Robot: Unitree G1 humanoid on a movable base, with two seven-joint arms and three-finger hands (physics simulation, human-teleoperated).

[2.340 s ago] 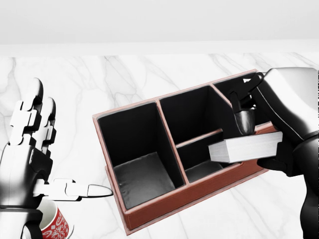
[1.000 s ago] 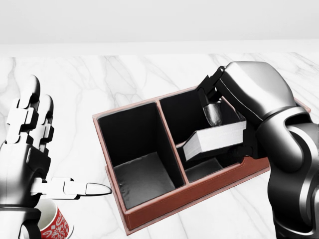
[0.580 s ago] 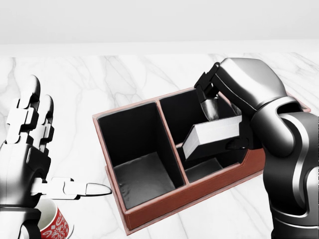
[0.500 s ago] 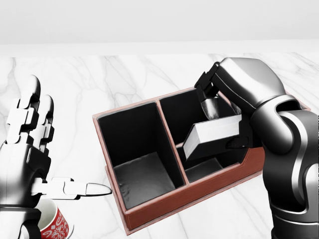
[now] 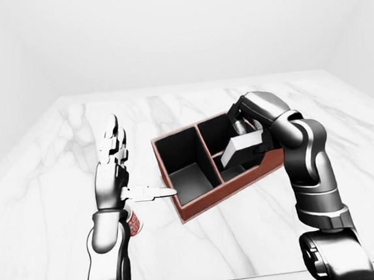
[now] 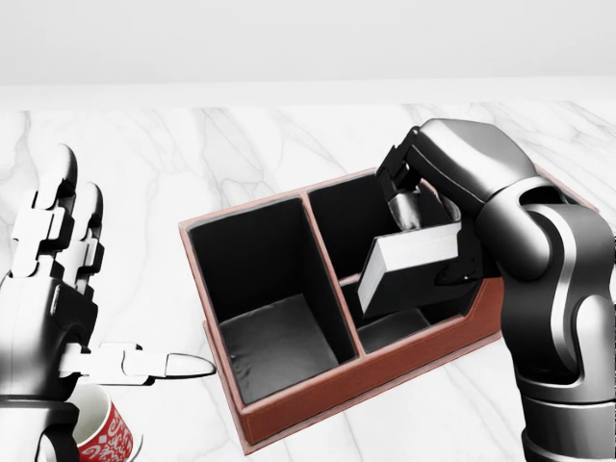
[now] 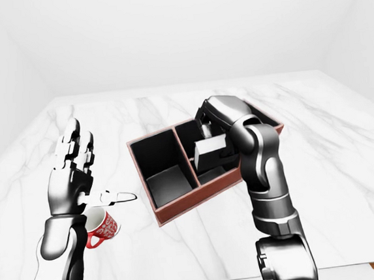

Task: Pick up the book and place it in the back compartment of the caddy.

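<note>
One book (image 6: 412, 262) tilts over the caddy's (image 6: 318, 390) divider, gripped by the right hand (image 6: 428, 207). Left hand (image 6: 58, 289) spread wide above one mug (image 7: 101, 227); marble table (image 5: 62, 210) open all around.

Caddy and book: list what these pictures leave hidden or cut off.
- Caddy: in the head view its right end sits behind the right arm, so the compartments there cannot be counted.
- Book: the right hand covers its far end; only one cover shows.
- Red mug: cut by the bottom edge in the head view, partly behind the left hand.
</note>
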